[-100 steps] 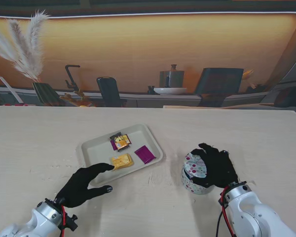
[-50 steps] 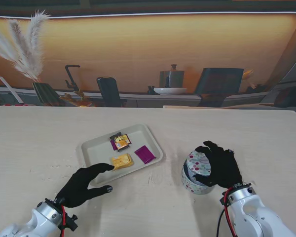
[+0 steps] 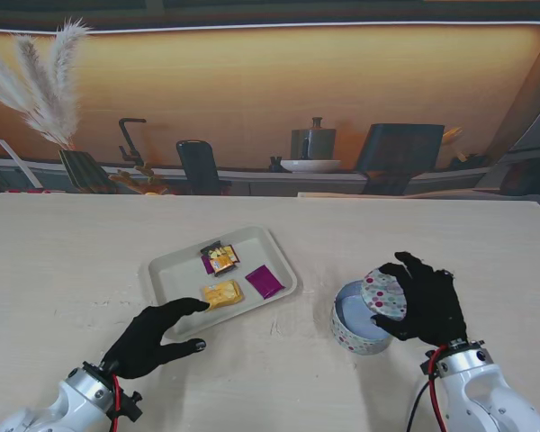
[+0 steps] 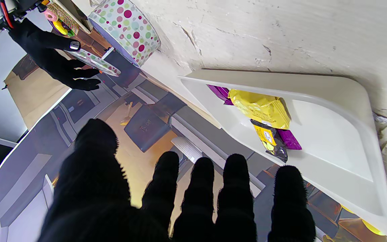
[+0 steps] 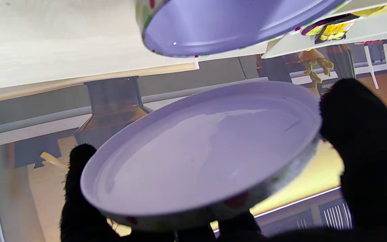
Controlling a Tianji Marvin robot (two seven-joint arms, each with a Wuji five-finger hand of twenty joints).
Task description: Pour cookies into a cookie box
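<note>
The right robot hand (image 3: 426,301) grasps the polka-dot lid (image 3: 384,295), held tilted just beside the open cookie box (image 3: 355,324) near the tabletop's (image 3: 72,252) near-right part; best to carry it well clear toward the right edge and lay it flat, so the box mouth is free; the left robot hand (image 3: 153,335) rests released, fingers spread, at the near edge of the tray (image 3: 162,274) holding the wrapped cookies (image 3: 222,293); it should grip that rim firmly before tipping.

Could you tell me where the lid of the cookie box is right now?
In the stand's view the lid is on the right, held in the right hand, lifted off and tilted just right of the open cookie box.
</note>
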